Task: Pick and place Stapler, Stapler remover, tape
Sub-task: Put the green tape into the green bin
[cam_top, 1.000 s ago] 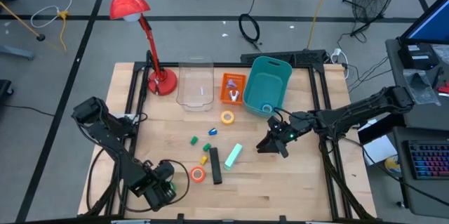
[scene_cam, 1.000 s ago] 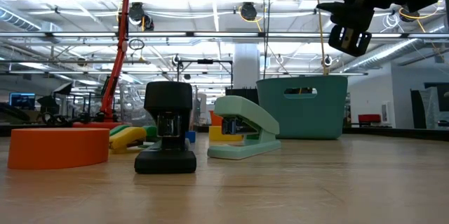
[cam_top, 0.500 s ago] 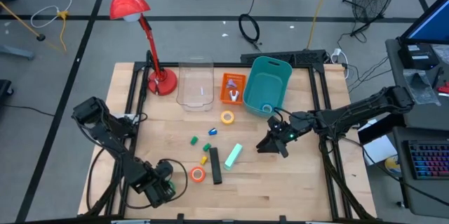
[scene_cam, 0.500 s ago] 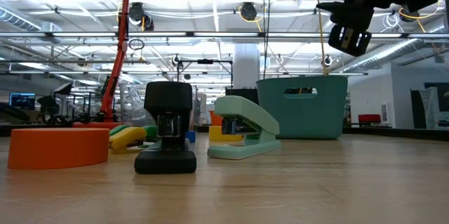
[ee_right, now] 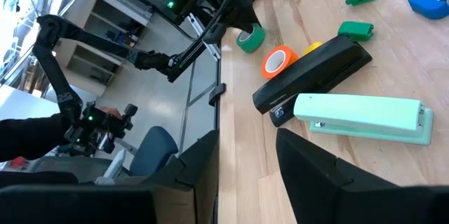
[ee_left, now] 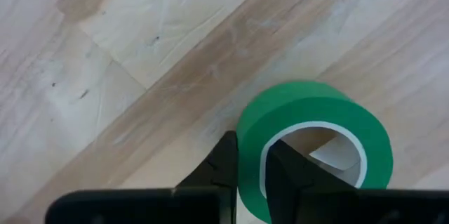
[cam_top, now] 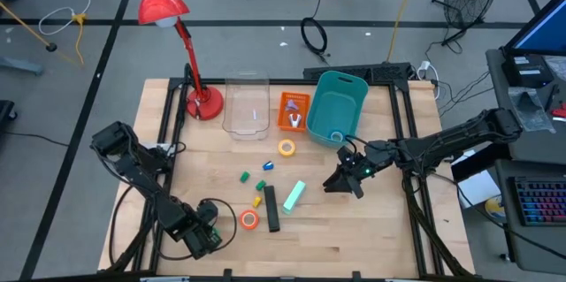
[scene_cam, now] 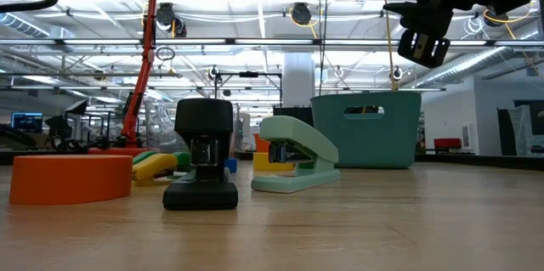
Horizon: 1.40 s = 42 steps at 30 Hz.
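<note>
My left gripper (cam_top: 205,233) is near the table's front left, shut on a green tape roll (ee_left: 316,136), which also shows in the right wrist view (ee_right: 250,39). My right gripper (cam_top: 340,183) is open and empty, held above the table to the right of the mint stapler (cam_top: 294,195); it also shows in the low view (scene_cam: 423,37). A black stapler (cam_top: 271,209) lies beside the mint one. An orange tape roll (cam_top: 249,219) lies flat near the black stapler's near end. A yellow tape roll (cam_top: 286,148) lies flat in front of the orange basket. My left gripper pinches the green roll's wall (ee_left: 250,171), with one finger (ee_left: 284,171) inside the ring and the other (ee_left: 223,164) outside it. The roll lies flat in the hold. Whether it is clear of the table, I cannot tell.
A teal bin (cam_top: 339,105), an orange basket (cam_top: 293,110) and a clear container (cam_top: 246,105) stand along the far side, with a red desk lamp (cam_top: 202,101) at the far left. Small green (cam_top: 243,177), blue (cam_top: 268,166) and yellow (cam_top: 257,201) pieces lie mid-table.
My left gripper has come down and closed on the green roll, and a dark cable has come into the low view's top left corner. My right gripper has kept still.
</note>
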### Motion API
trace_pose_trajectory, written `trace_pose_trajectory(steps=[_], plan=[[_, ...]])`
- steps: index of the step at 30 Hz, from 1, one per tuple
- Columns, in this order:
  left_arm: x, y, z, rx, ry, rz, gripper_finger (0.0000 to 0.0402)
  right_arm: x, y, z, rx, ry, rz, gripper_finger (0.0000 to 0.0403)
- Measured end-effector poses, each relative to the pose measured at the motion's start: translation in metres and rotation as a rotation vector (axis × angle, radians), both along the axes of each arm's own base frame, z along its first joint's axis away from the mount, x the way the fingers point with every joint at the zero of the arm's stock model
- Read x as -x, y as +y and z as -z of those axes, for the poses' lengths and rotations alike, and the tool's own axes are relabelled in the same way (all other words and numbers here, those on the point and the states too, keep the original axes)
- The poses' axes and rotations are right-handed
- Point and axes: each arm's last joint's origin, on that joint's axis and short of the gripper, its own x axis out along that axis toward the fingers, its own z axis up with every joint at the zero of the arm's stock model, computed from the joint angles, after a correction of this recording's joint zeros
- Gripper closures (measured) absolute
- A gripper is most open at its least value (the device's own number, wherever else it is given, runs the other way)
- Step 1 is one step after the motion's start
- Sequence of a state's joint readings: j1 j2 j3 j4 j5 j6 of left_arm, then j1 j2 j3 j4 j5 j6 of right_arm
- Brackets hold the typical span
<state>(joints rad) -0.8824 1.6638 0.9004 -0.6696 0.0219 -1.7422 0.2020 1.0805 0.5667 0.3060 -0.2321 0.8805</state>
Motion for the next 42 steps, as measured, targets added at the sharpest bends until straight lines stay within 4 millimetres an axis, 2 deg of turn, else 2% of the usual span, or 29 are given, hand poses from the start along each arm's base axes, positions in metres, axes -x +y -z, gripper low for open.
trace_pose_trajectory(steps=[4,10,13,19,24,30,36,42], plan=[[-0.004,-0.001,-0.006,0.038,-0.022,-0.026,0.0364,0.0,0.0,0.0,0.002,-0.005,0.004,0.0268],[-0.02,0.005,-0.047,0.145,-0.152,-0.012,0.0364,-0.001,-0.002,-0.002,0.026,-0.027,0.073,0.0268],[-0.029,0.02,-0.075,0.13,-0.264,-0.022,0.0364,-0.001,-0.001,-0.002,0.033,-0.029,0.092,0.0268],[-0.057,0.063,-0.131,0.034,-0.583,-0.081,0.0364,-0.001,0.0,-0.002,0.025,-0.031,0.087,0.0268],[-0.088,0.095,-0.161,-0.019,-0.846,-0.075,0.0364,-0.002,0.0,-0.008,0.009,-0.088,0.088,0.0268],[-0.118,0.132,-0.172,-0.087,-1.031,-0.083,0.0364,-0.004,0.0,-0.023,-0.03,-0.238,0.088,0.0268],[-0.132,0.176,-0.175,-0.128,-1.067,-0.125,0.0364,-0.003,0.0,-0.04,-0.075,-0.412,0.088,0.0268],[-0.139,0.208,-0.178,-0.121,-1.127,-0.096,0.0364,0.001,-0.001,-0.058,-0.123,-0.596,0.097,0.0268]])
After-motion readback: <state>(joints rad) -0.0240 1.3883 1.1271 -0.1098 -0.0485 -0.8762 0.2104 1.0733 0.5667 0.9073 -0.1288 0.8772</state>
